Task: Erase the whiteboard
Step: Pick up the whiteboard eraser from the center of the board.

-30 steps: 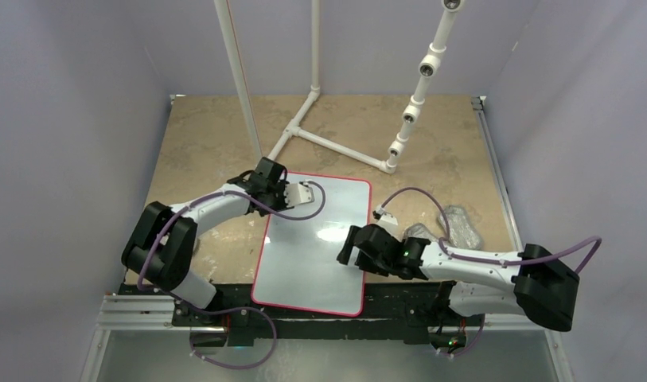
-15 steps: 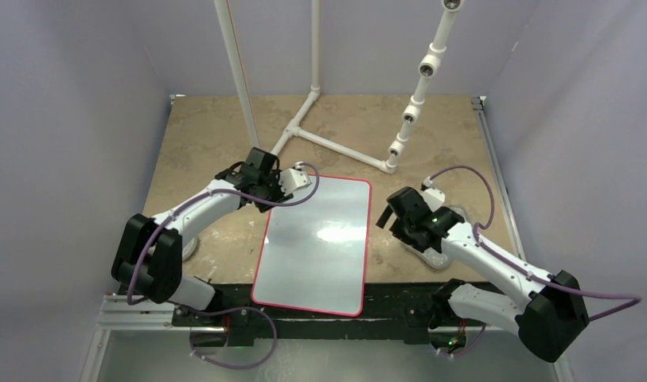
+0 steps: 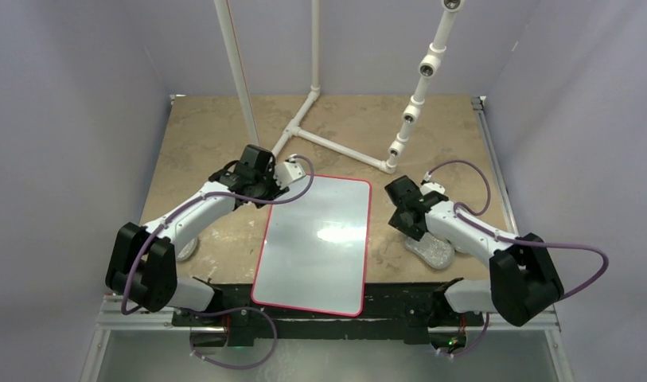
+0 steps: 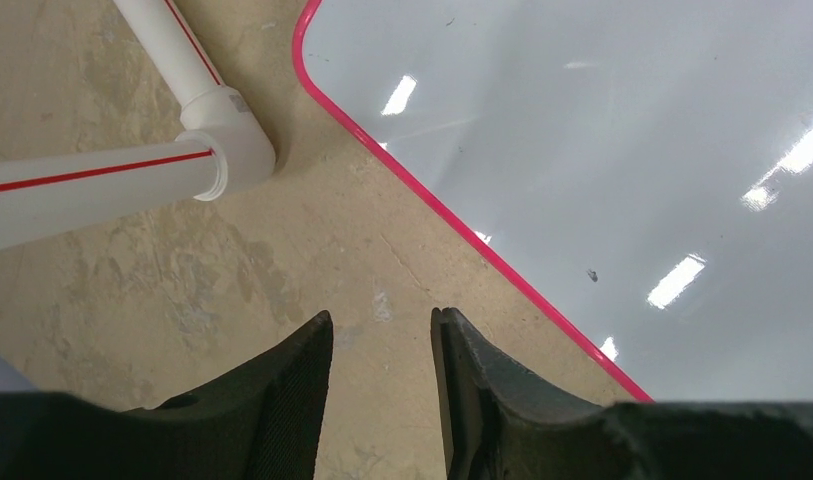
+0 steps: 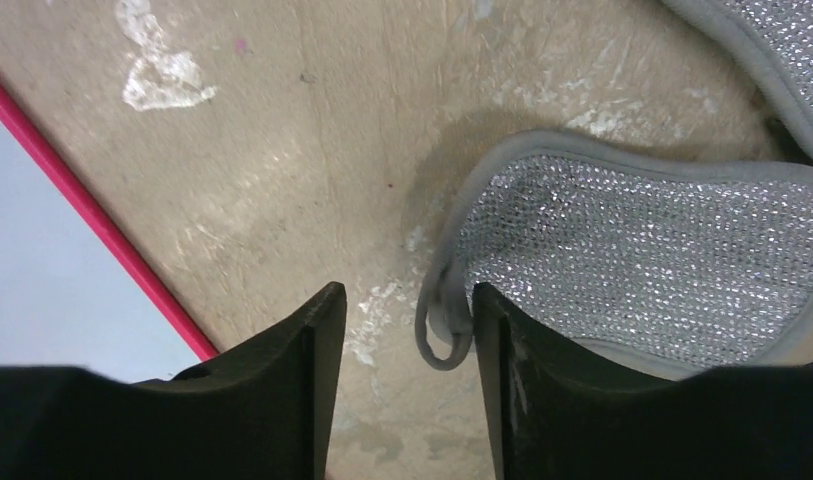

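Note:
The whiteboard (image 3: pixel 316 243), glossy white with a red border, lies flat at the table's near middle. It shows only glare and a few tiny specks (image 4: pixel 602 150). My left gripper (image 3: pixel 284 181) hovers over bare table just off the board's far-left corner, jaws open and empty (image 4: pixel 382 325). My right gripper (image 3: pixel 409 225) is over the table to the right of the board's red edge (image 5: pixel 42 250). It is open, and its fingers straddle the edge of the grey-silver pad (image 5: pixel 632 270). The pad's small loop (image 5: pixel 437 330) lies against the right finger. More of the pad (image 3: pixel 433 251) shows under the arm.
A white PVC pipe frame (image 3: pixel 336 147) lies on the far table with upright poles (image 3: pixel 239 79). One elbow (image 4: pixel 227 150) sits close ahead of the left fingers. A second silvery piece (image 5: pixel 772 40) lies beyond the pad. Purple walls enclose both sides.
The right arm swung off the whiteboard's right side to the table beside it and came over the pad. The left gripper rose near the board's far-left corner.

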You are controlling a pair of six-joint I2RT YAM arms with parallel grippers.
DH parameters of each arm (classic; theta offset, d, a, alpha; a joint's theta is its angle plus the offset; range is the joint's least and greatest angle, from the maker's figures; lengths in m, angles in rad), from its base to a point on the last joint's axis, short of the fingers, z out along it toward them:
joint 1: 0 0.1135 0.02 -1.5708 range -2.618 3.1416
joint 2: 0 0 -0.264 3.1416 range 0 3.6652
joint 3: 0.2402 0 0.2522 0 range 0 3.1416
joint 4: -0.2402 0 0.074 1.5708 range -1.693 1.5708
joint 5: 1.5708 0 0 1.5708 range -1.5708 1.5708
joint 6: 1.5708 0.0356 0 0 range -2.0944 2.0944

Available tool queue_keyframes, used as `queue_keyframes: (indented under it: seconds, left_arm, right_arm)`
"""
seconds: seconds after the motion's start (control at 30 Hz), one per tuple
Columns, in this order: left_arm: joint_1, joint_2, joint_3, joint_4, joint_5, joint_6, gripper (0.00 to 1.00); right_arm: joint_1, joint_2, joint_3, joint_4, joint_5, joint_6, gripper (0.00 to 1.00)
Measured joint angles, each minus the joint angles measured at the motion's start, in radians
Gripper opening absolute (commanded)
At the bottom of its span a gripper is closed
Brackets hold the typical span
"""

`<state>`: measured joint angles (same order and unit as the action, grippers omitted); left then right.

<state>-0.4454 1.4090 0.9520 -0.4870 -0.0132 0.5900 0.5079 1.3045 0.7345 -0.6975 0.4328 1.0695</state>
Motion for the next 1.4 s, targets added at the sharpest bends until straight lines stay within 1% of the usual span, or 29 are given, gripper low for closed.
queue_keyframes:
  seconds: [0.07, 0.13, 0.27, 0.33, 0.37, 0.4, 0.43, 0.5, 0.57, 0.63, 0.7, 0.77, 0.93, 1.07, 1.13, 1.23, 1.4]
  left_arm:
    - [0.0, -0.006, 0.0, 0.0, -0.006, 0.0, 0.4]
    - [0.0, -0.014, 0.0, 0.0, -0.01, -0.004, 0.4]
    - [0.0, -0.03, 0.0, -0.001, -0.01, -0.026, 0.4]
    - [0.0, -0.043, 0.007, -0.008, -0.01, -0.037, 0.4]
    - [0.0, -0.055, 0.017, -0.01, -0.01, -0.047, 0.43]
    - [0.0, -0.066, 0.026, -0.01, -0.01, -0.053, 0.51]
    - [0.0, -0.086, 0.039, -0.005, -0.009, -0.065, 0.64]
    - [0.0, -0.132, 0.059, 0.006, 0.0, -0.087, 0.68]
    - [0.0, -0.183, 0.076, 0.016, 0.031, -0.121, 0.71]
    - [0.001, -0.224, 0.085, 0.022, 0.083, -0.138, 0.78]
    - [0.002, -0.26, 0.084, 0.019, 0.168, -0.15, 0.86]
    - [0.002, -0.294, 0.067, 0.019, 0.252, -0.153, 0.89]
    - [0.002, -0.432, -0.045, -0.012, 0.456, -0.153, 0.94]
    - [0.002, -0.546, -0.114, -0.007, 0.571, -0.161, 0.96]
    - [0.002, -0.616, -0.156, 0.029, 0.596, -0.181, 0.97]
    - [0.002, -0.681, -0.202, 0.098, 0.584, -0.214, 0.98]
    - [0.002, -0.699, -0.217, 0.173, 0.569, -0.245, 0.99]
  right_arm:
    - [-0.005, 0.013, 0.008, 0.016, 0.004, -0.011, 0.32]
    - [-0.006, 0.017, 0.012, 0.03, 0.003, -0.022, 0.24]
    - [-0.006, 0.017, 0.012, 0.054, -0.007, -0.03, 0.0]
    - [-0.006, 0.014, 0.012, 0.079, -0.024, -0.037, 0.0]
    - [-0.006, 0.009, 0.012, 0.09, -0.039, -0.039, 0.0]
    - [-0.001, 0.0, 0.012, 0.108, -0.059, -0.039, 0.0]
    - [0.007, -0.014, 0.012, 0.129, -0.076, -0.037, 0.0]
    - [0.045, -0.042, 0.013, 0.167, -0.104, -0.019, 0.0]
    - [0.113, -0.056, 0.029, 0.204, -0.125, 0.011, 0.0]
    - [0.179, -0.046, 0.068, 0.239, -0.145, 0.043, 0.0]
    - [0.232, -0.022, 0.124, 0.27, -0.164, 0.071, 0.0]
    - [0.273, 0.008, 0.193, 0.309, -0.172, 0.094, 0.0]
    - [0.352, 0.087, 0.379, 0.402, -0.191, 0.148, 0.0]
    - [0.389, 0.113, 0.436, 0.503, -0.22, 0.2, 0.0]
    - [0.406, 0.116, 0.436, 0.554, -0.24, 0.228, 0.0]
    - [0.428, 0.119, 0.436, 0.602, -0.258, 0.261, 0.0]
    - [0.455, 0.118, 0.436, 0.667, -0.288, 0.302, 0.0]
